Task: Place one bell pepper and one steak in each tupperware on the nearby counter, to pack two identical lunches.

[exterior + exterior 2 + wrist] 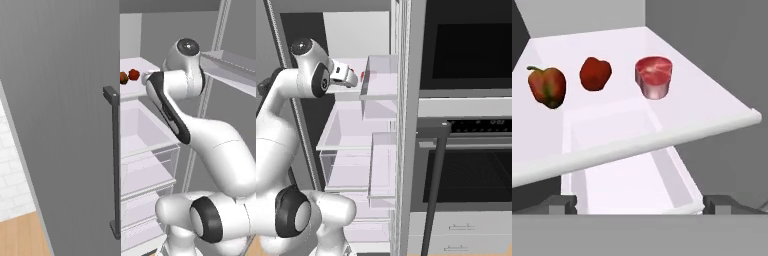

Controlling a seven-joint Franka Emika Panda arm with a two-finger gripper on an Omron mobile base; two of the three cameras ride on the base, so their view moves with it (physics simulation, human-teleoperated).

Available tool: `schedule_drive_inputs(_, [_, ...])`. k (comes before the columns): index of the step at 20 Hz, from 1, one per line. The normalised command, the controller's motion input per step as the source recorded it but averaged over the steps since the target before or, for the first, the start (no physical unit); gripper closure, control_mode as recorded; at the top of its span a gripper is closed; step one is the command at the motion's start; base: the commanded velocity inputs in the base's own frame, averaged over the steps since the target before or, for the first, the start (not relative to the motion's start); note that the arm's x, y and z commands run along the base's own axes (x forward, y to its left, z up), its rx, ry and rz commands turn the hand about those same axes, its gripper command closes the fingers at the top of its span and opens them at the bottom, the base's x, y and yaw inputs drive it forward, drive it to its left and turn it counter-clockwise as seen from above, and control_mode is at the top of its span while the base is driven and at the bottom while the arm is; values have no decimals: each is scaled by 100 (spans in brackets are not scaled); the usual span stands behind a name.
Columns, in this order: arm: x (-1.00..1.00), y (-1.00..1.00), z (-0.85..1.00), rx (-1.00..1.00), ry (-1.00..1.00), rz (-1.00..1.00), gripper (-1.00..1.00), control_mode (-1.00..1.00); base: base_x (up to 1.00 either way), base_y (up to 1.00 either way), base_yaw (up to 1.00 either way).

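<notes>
Our jaws stand spread wide and empty before the fridge shelf [712, 107], where a brownish pepper [547, 86], a red pepper [595, 73] and a steak [654, 76] lie. Reaching in too low, we risk striking the shelf's lip.

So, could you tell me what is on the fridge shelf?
On the shelf sit two peppers and one steak; its far left is out of frame.

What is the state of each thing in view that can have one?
Fridge door: open.
Gripper: open, empty, in front of the shelf.
Brownish-red pepper: on the shelf, untouched.
Bright red pepper: on the shelf, untouched.
Steak: on the shelf, untouched.
Oven door: shut.
</notes>
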Motion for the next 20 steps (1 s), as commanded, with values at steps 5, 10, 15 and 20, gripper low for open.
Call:
schedule_drive_inputs(5, [74,-6,-4,-1,2,-4,-100,-100,0,0,0])
schedule_drive_inputs(10, [69,-16,-14,-1,0,-2,-100,-100,0,0,0])
schedule_drive_inputs(15, [59,-19,-23,-1,0,-1,-100,-100,0,0,0])
schedule_drive_inputs(20, [55,-2,-23,-3,0,-1,-100,-100,0,0,0])
